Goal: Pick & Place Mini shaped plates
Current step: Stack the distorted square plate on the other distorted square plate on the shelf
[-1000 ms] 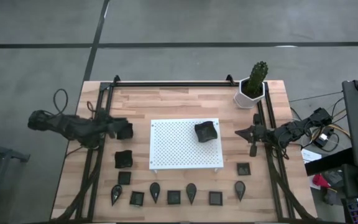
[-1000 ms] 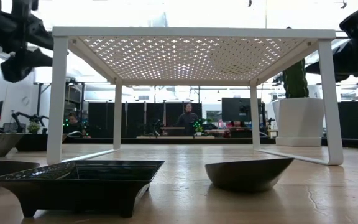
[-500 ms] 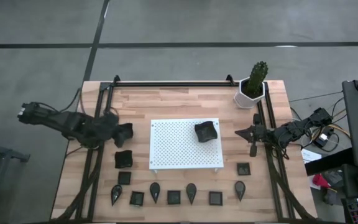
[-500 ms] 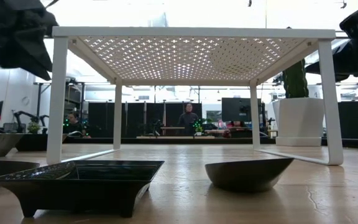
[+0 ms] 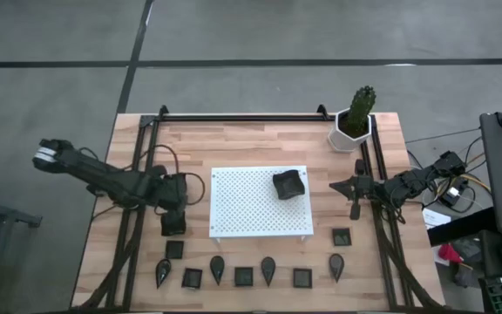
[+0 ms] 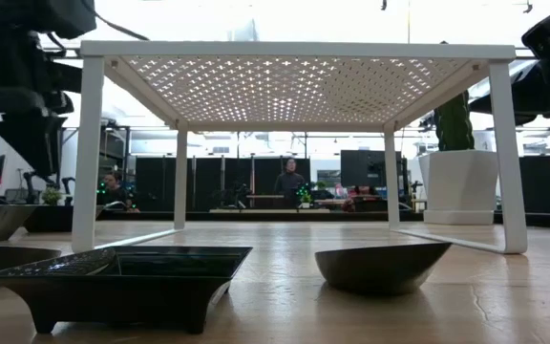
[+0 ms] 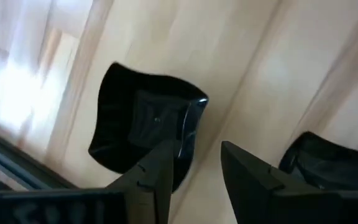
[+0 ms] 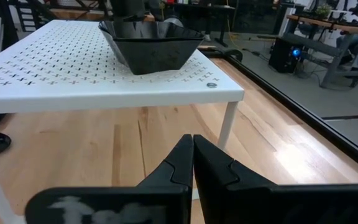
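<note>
L gripper, fingers apart, hangs over a square plate left of the board: drop straight so one finger lands inside the rim, one outside, then close; R gripper waits shut.

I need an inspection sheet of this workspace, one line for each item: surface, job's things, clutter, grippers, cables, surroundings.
Surface: wooden table, black rails along its sides.
Job's things: one large square dish on the white perforated board; two more large dishes on the table left of the board; small square and teardrop dishes in a front row.
Clutter: cactus pot at the far right corner.
Grippers: left gripper open above one of the left large dishes; right gripper shut, waiting right of the board.
Cables: loops on the left arm; wires beside the right arm.
Surroundings: person standing far behind.
</note>
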You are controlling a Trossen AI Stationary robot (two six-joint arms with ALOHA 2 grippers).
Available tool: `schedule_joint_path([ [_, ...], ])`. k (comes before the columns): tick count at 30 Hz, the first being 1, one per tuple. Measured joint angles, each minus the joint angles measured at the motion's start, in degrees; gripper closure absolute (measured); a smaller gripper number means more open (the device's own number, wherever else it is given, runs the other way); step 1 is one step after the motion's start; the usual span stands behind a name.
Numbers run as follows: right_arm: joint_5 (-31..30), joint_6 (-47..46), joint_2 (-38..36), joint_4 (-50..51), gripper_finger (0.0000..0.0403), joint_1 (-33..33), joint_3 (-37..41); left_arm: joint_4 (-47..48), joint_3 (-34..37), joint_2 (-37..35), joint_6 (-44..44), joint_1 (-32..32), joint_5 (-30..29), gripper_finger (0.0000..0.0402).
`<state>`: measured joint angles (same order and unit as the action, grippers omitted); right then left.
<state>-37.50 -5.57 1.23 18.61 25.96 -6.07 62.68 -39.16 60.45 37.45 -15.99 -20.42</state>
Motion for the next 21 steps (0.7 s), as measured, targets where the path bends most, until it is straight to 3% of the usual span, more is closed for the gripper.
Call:
schedule_joint_path([
  [8,0.0,-0.03,0.02,0.0,0.0394,0.0,0.0,-1.2,1.82,2.11,-6.81,0.02,0.37,0.0273],
  [21,0.0,0.01,0.02,0.0,0.0394,0.0,-0.02,-4.29,3.35,4.81,-2.86,0.26,-0.05,0.0273],
])
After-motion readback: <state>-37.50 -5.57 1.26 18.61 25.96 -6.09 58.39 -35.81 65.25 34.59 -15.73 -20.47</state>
